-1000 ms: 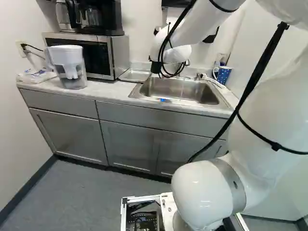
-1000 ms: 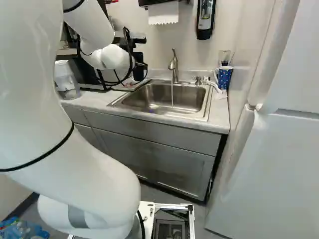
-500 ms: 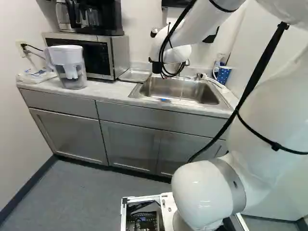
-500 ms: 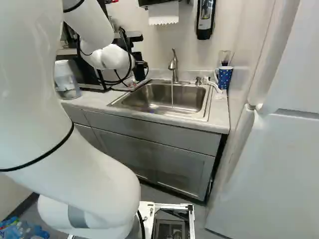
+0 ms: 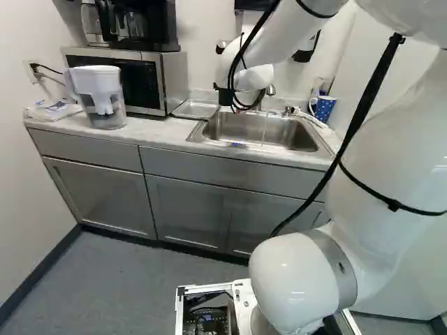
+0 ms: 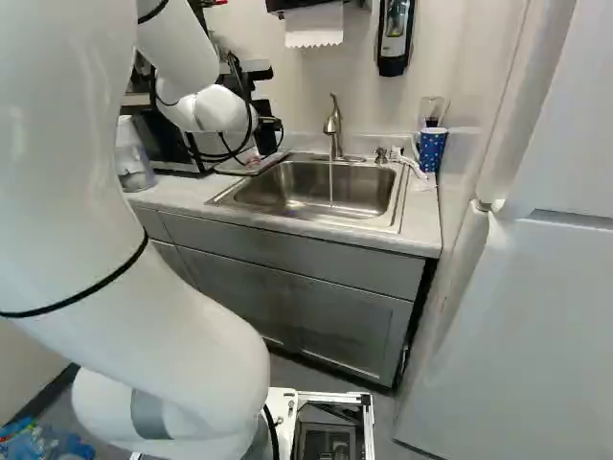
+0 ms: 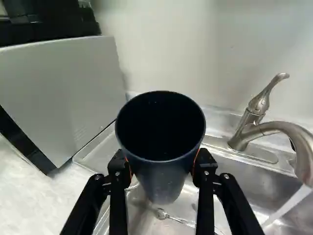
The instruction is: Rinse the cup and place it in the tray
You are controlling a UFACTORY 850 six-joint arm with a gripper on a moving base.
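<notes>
pale tabletop (image 6: 421, 206), sink (image 6: 278, 187) set in it, faucet (image 6: 333, 129) running a thin stream (image 7: 288, 210). your cup (image 7: 164, 183) is the dark one, up in the air, pinched from two sides by the hand (image 7: 161, 166), orange pads against its walls. spotted mug (image 6: 432, 149) over by the wall: not held.

relation you want: tray (image 7: 100, 147) is on the microwave (image 7: 63, 98) side of the cup, faucet and stream on the opposite side. in the wrist view the cup cuts across the gap between tray and sink, so i'd call it short of a clean spot over the tray. long axis roughly upright, mouth up toward the wrist; exact lean, can't tell.

rinsed or not? can't tell, inside is just dark. if it's rinsed, you likely go sideways away from the faucet, then down, base first. if not, opposite way, under the stream. watch the microwave's near side and the tray's raised edge: a low or tilted base could catch there and tip the cup.
</notes>
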